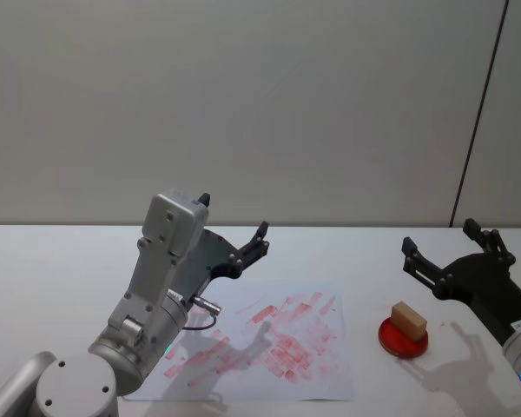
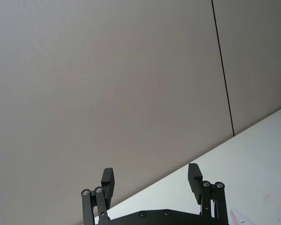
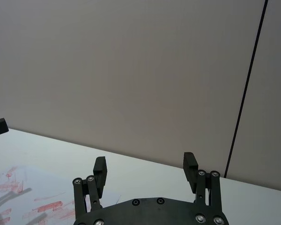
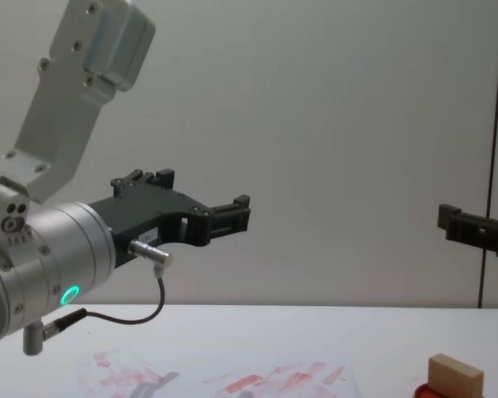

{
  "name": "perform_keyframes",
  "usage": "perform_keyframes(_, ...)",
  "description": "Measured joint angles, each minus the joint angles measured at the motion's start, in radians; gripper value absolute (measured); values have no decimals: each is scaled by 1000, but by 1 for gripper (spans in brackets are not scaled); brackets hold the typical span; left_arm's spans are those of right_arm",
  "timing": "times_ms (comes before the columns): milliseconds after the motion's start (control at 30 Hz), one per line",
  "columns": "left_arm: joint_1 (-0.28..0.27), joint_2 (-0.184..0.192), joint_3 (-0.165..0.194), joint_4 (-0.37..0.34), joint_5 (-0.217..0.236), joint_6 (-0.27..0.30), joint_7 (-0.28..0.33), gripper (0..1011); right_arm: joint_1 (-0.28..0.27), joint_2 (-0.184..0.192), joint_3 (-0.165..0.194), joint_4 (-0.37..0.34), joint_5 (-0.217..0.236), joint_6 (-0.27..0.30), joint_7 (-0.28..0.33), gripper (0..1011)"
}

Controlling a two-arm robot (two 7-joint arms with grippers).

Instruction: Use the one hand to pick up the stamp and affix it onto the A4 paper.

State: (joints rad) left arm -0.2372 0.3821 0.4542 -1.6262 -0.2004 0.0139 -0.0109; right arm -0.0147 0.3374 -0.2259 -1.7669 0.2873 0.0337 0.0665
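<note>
Both grippers are spread wide and hold nothing. The left gripper [image 1: 233, 217] hangs in the air above the far left part of the sheet, with its fingers pointing up and away towards the wall. The right gripper [image 1: 440, 239] is raised at the right side of the table, also angled towards the wall. It is near the stamp but apart from it, behind and above it in the head view.

The small pale tan wooden block of a stamp [image 1: 409, 320] sits on the flat round red ink pad [image 1: 402, 340], lying across it at a slant with its underside on the red surface. Nothing touches it. The pad stands on the plain white tabletop [image 1: 52, 261], just off the right edge of the white A4 paper [image 1: 326, 369]. That sheet lies flat in front of the robot and is crowded with smeared red and pink rectangular prints through its middle, with barer strips along the right and near edges.

By my judgement, the present pick-and-press has not started. The stamp is ungrasped, and neither set of fingers is lowered or lined up over it. Every step is left to do:
- bring one gripper down around the block
- close on it and lift it off the pad
- carry it left over the paper
- press it down

The right arm looks better placed, since it is the closer one. The many marks show the sheet has taken ink, but fresh space is scarce, so a bare margin would suit best.
</note>
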Motion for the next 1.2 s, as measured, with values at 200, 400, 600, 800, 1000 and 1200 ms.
perform_keyframes(200, 0, 0, 0, 0, 0, 0, 0, 1003, 0, 0, 0, 0, 0, 0, 0, 1001)
perform_keyframes(400, 0, 0, 0, 0, 0, 0, 0, 1002, 0, 0, 0, 0, 0, 0, 0, 1001)
perform_keyframes(600, 0, 0, 0, 0, 0, 0, 0, 1002, 0, 0, 0, 0, 0, 0, 0, 1001)
perform_keyframes(800, 0, 0, 0, 0, 0, 0, 0, 1002, 0, 0, 0, 1, 0, 1, 2, 1001)
perform_keyframes(1000, 0, 0, 0, 0, 0, 0, 0, 1002, 3, 5, 3, 12, -1, 6, 20, 1001)
perform_keyframes(1200, 0, 0, 0, 0, 0, 0, 0, 1003, 10, 16, 10, 39, -6, 21, 58, 1001)
